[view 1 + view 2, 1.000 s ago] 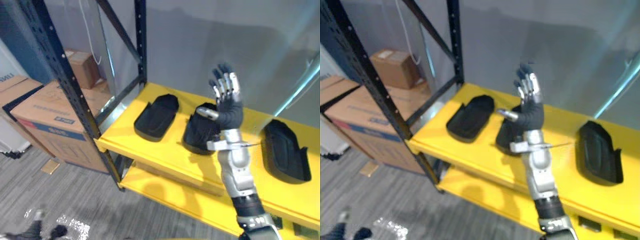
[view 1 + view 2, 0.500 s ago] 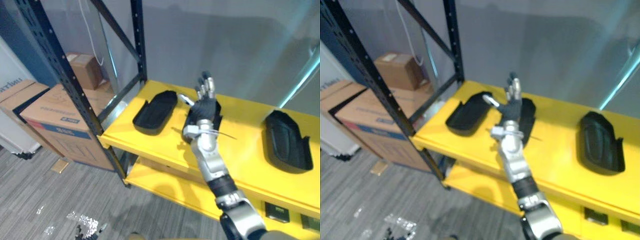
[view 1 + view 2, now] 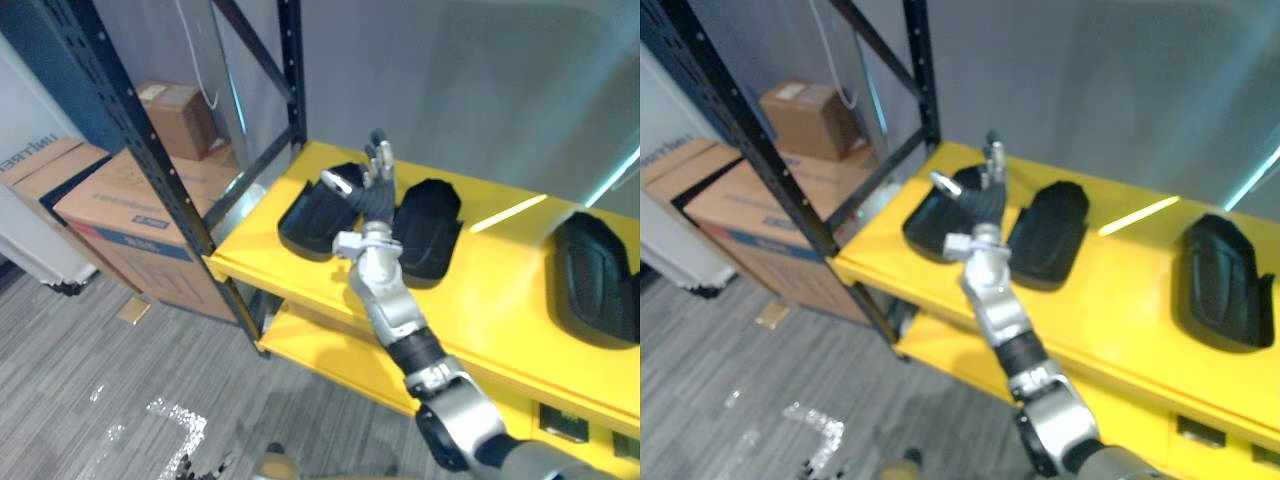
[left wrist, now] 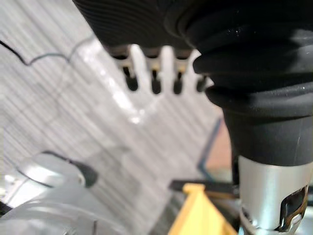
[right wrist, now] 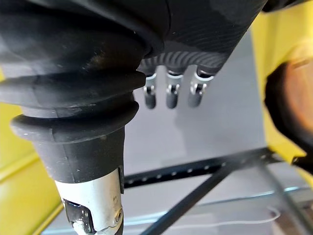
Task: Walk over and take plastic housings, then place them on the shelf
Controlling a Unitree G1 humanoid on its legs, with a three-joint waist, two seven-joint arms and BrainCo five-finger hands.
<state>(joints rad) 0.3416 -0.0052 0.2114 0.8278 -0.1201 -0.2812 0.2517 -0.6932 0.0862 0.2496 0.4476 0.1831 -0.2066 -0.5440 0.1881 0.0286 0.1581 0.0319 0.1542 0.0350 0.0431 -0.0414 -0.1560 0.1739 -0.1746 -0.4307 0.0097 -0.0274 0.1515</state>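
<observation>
Already three plastic housings lie on the yellow shelf (image 3: 500, 300), and neither hand has hold of one. The right hand (image 3: 372, 195) is raised over the shelf's front edge, its fingers (image 3: 378, 160) straight and pointing up, thumb spread wide, nothing in it. It stands in the gap between the left housing (image 3: 312, 213) and the middle housing (image 3: 430, 225). The left housing lies on the thumb's side and partly behind the hand, the middle one just beside the fingers on the robot's right. The right housing (image 3: 597, 278) lies well apart, toward the shelf's right end.

All three housings have their long axes running from the front edge toward the back edge, the left and middle ones slanted a little. The right hand is much the nearer to all of them. The left hand (image 4: 151, 81) hangs over the grey floor (image 4: 58, 107), fingers relaxed and empty.

Placing looks done for these pieces, so the next move is probably to draw the right arm back off the shelf. The way back over the front edge is clear, but any sideways drift would brush one of the two nearest housings. The widest bare stretch is between the middle and right housings. At the shelf's left front corner a black upright (image 3: 150, 170) closes that side, with cardboard boxes (image 3: 120, 215) beyond it.
</observation>
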